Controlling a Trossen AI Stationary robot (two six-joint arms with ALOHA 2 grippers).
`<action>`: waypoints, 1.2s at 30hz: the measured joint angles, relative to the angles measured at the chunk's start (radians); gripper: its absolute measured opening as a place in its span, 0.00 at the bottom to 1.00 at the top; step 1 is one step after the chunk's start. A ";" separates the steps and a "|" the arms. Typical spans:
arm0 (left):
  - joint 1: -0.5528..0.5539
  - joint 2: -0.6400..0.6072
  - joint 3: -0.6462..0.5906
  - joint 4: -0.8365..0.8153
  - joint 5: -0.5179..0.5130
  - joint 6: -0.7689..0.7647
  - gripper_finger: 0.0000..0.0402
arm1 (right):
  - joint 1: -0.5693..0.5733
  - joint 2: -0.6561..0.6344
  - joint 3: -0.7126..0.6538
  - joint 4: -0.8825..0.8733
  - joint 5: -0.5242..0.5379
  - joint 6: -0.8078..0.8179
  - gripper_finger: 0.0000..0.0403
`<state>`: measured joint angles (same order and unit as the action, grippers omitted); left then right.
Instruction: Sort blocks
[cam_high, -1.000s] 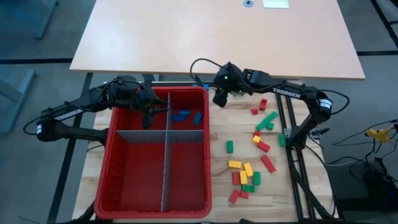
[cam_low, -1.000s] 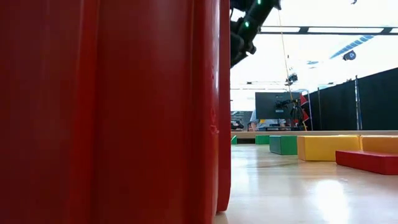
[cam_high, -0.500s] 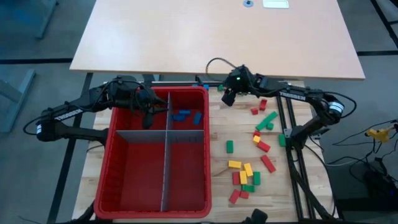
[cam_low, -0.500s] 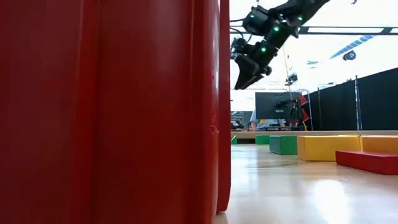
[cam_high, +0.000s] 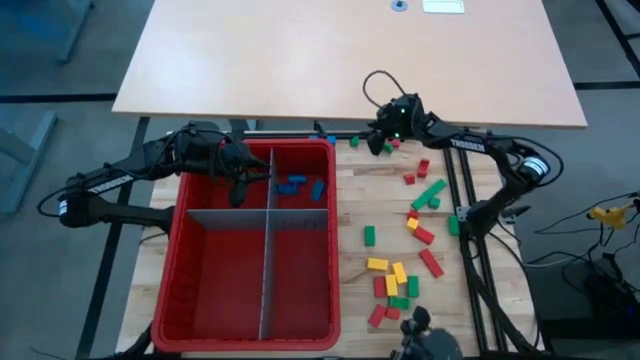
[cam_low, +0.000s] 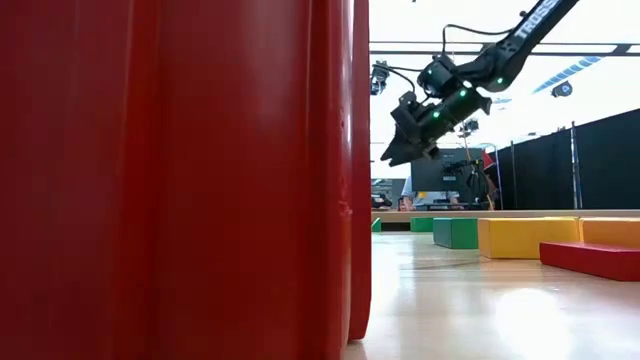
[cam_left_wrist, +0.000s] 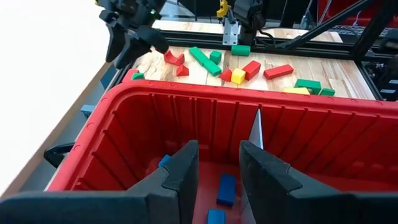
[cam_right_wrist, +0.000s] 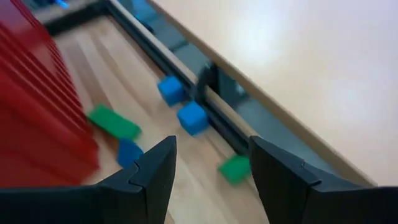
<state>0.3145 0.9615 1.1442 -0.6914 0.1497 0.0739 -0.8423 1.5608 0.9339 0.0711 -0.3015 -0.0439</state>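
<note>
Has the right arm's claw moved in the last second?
Yes. In the high view the right gripper has moved away from the red bin, along the table's far edge toward the loose blocks.

A light wooden slatted table top (cam_high: 390, 210) carries everything. On its left part stands a big red plastic bin (cam_high: 190, 270) with grey dividers. To the right of the bin lie many small red, green and yellow rectangular blocks (cam_high: 400, 275), scattered. Near the far edge, just beside the bin's corner, lie some small blue blocks (cam_right_wrist: 193, 117).
</note>
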 joint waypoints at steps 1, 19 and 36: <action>0.000 0.000 0.000 0.001 0.000 -0.004 0.26 | -0.013 0.017 0.011 0.025 -0.039 0.016 0.45; 0.000 0.000 0.000 0.001 0.000 -0.017 0.27 | -0.047 0.378 0.268 -0.009 -0.183 -0.113 0.44; 0.000 0.000 0.000 0.019 0.000 -0.031 0.27 | -0.007 0.418 0.286 0.045 -0.207 -0.168 0.44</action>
<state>0.3149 0.9615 1.1442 -0.6728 0.1497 0.0428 -0.8497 1.9784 1.2196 0.1161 -0.5089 -0.2120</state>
